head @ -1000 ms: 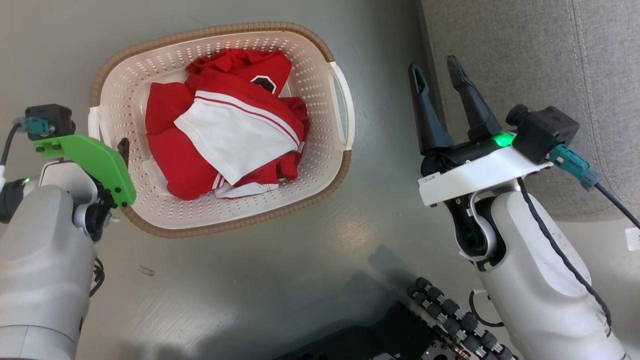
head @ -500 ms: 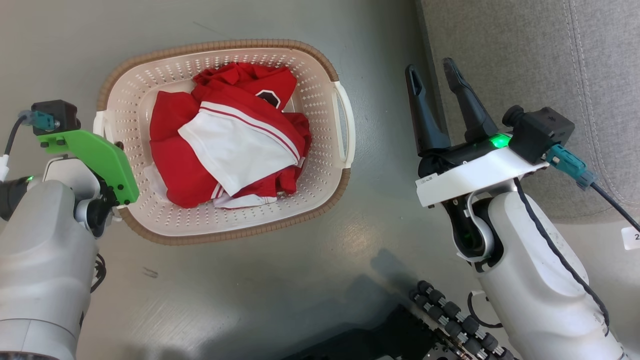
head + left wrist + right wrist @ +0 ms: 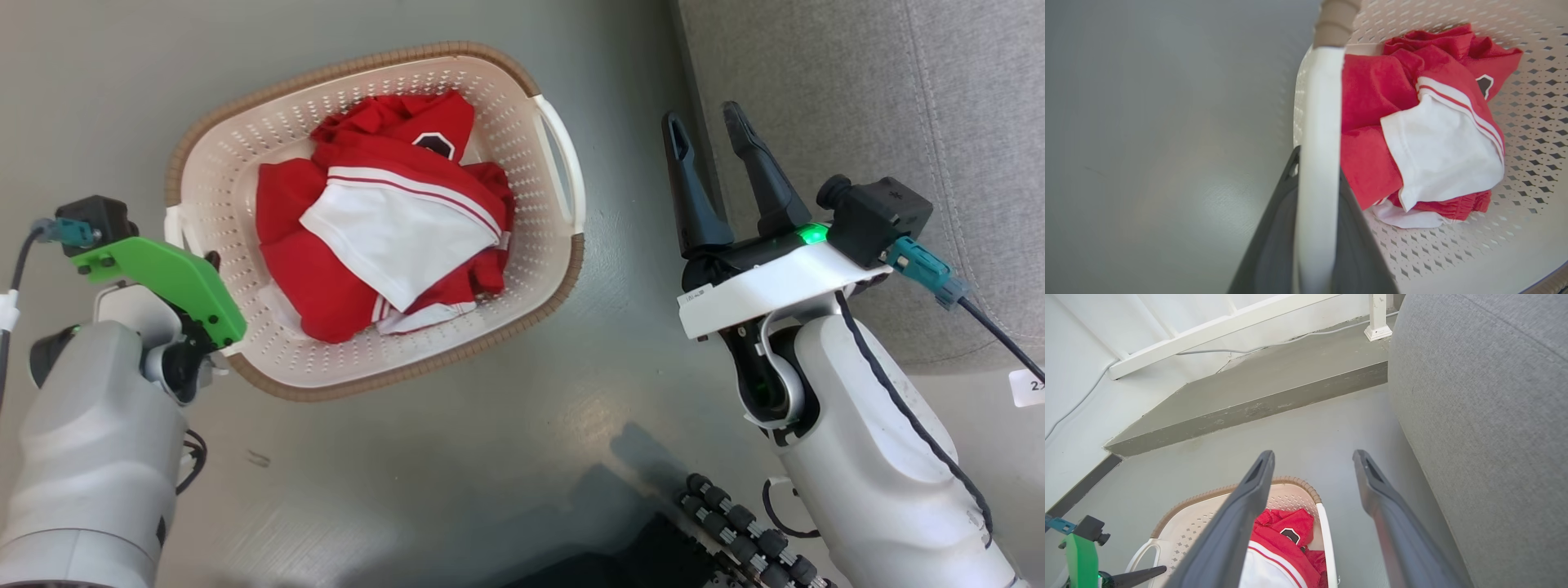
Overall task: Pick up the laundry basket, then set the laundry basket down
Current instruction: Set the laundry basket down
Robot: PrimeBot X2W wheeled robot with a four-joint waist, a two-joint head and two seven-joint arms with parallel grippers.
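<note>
Grips the laundry basket (image 3: pixel 522 147) by its left handle (image 3: pixel 1318 102) with the left gripper (image 3: pixel 211 261). Shows, in the left wrist view, the jaws clenched on that white handle, one dark finger outside it and the other inside, next to the perforated wall. Hides most of that gripper, in the head view, under a green plate (image 3: pixel 163 273) on the wrist, with just one dark fingertip peeking out at the basket's left end.

Places the basket at the upper left of the head view, over the grey floor (image 3: pixel 490 425), set aslant, with the brown woven-look rim (image 3: pixel 576 257) running round it. Cannot tell whether resting on the floor or raised off it. Holds a crumpled heap of red and white clothes (image 3: pixel 384 237) in the middle, a dark badge showing near the far end.

Holds the right gripper (image 3: pixel 702 118) off to the right of the basket's free right handle (image 3: pixel 563 163), apart from it and touching nothing. Leaves those jaws released and empty, fingers spread and pointing up the head view beside the edge of a grey sofa (image 3: pixel 857 98). Shows, in the right wrist view, the same two fingers wide apart, the basket and red cloth low behind the left-hand one, the sofa on the right, and beyond them a raised grey step (image 3: pixel 1290 375) under a white rail (image 3: pixel 1229 326).
</note>
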